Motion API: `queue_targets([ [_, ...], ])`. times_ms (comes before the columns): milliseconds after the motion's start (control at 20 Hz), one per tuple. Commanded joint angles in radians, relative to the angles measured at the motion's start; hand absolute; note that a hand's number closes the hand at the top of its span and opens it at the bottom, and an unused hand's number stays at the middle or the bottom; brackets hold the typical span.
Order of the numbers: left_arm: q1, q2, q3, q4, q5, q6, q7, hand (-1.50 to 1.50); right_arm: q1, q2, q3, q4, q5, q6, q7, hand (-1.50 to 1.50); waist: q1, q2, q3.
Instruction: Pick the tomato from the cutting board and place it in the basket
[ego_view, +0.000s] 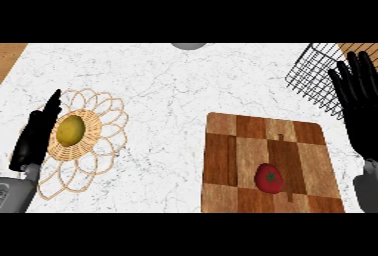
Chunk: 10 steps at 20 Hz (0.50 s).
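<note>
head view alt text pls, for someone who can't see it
A red tomato lies on a wooden cutting board at lower right, untouched. The open right hand shows by a black wire basket at upper right; the open left hand rests by a woven mat holding a yellow fruit.

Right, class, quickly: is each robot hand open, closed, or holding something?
Left hand: open, fingers straight, holding nothing.
Right hand: open, fingers spread, holding nothing; tomato lies on the cutting board.

left hand (32, 139) and right hand (360, 117), both outstretched
</note>
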Motion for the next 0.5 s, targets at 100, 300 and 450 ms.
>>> queue_targets([
  [100,0.087,-0.118,-0.011,0.020,0.092,-0.045,0.006,0.00,-0.092,0.039,0.055,0.037,0.001,0.050,-0.015,1.50,0.022,0.000,0.031],
  [300,0.156,-0.190,-0.049,0.054,0.154,-0.095,0.020,0.00,-0.123,-0.024,0.241,-0.050,0.086,0.253,-0.073,1.50,0.055,0.005,0.024],
  [450,0.195,-0.187,-0.053,0.016,0.172,-0.119,0.042,0.00,-0.081,0.132,0.394,-0.026,0.211,0.134,-0.113,1.50,0.049,-0.001,0.029],
])
